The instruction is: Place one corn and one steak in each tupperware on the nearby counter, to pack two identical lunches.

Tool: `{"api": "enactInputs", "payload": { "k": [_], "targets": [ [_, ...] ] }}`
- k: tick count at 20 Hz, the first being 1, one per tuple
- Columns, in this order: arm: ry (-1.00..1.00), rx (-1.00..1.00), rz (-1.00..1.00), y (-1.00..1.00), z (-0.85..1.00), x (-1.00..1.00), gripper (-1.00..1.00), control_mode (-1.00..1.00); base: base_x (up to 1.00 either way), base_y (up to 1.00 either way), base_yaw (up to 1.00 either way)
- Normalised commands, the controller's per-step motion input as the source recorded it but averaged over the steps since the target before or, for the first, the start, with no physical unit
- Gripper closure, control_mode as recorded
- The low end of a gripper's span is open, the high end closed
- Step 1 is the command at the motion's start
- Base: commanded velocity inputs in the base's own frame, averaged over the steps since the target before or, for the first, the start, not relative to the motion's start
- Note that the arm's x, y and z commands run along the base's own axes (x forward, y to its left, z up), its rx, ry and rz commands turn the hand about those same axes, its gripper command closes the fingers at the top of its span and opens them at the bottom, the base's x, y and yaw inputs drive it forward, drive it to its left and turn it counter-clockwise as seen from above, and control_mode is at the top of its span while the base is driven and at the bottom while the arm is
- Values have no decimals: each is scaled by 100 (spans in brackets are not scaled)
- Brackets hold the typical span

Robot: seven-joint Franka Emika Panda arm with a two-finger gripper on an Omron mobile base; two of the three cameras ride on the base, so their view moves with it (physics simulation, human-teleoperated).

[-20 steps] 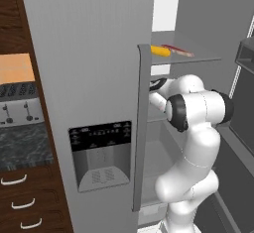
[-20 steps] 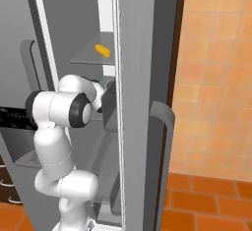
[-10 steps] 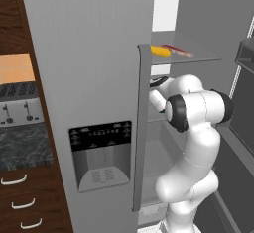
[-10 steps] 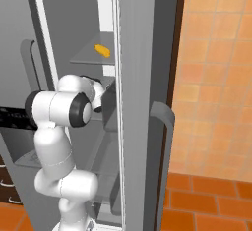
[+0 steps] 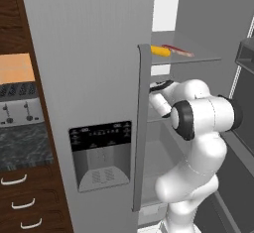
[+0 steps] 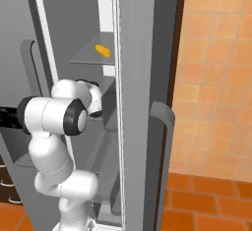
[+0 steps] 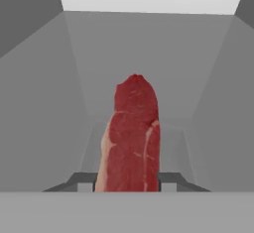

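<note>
My arm reaches into the open fridge, under its upper shelf. In the hand view my claw has a steak standing between its two finger tips, one tip pressed in at each side of the strip's lower end; the claw is narrowed down onto the meat and has hold of it. The steak points away from me toward the white back wall of the fridge. On the upper shelf a corn lies at the front edge, near the closed door's edge, and a second steak lies just beside it, further along that front edge. From the right base view the same corn sits on that shelf. The surface is off to the left, beyond the closed door.
</note>
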Motion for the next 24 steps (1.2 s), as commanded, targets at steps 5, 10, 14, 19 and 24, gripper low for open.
{"api": "enactInputs", "payload": {
  "k": [5,10,14,19,24],
  "targets": [
    [17,0,0,0,93,-52,100,-100,0,0,0],
    [28,-4,0,0,100,-20,100,-100,0,0,0],
    [4,0,0,2,100,0,100,-100,0,0,0],
    [0,6,0,0,52,-73,100,-100,0,0,0],
    [2,11,0,-4,26,-99,100,-100,0,0,0]
  ]
}}
